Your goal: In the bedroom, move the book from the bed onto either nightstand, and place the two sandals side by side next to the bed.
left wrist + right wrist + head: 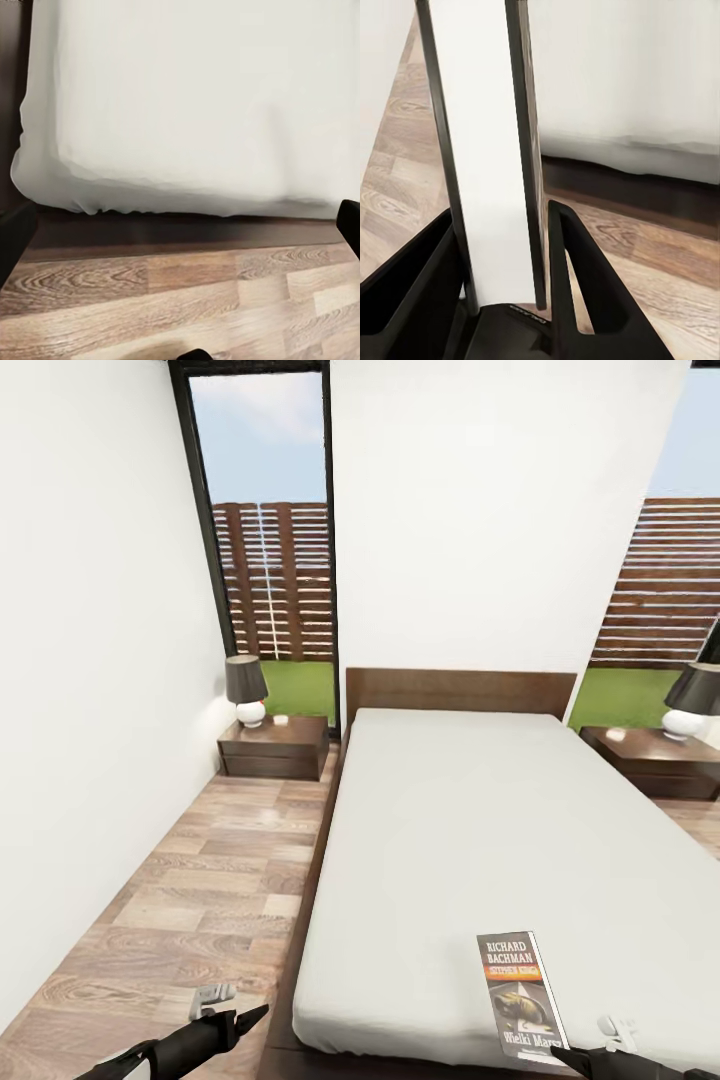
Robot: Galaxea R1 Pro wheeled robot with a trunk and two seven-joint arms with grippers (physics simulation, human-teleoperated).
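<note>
At the foot edge of the bed (500,830), near its middle, the book (522,996) stands in your right tool (506,300), whose two fingers pinch its lower edge. It is thick, with stiff covers, but apt to slip, so keep hold near the spine. Your left tool (225,1028) hangs over the floor (200,880); it is open wide. Either nightstand (275,747) waits beside the headboard. No sandals are visible.
</note>
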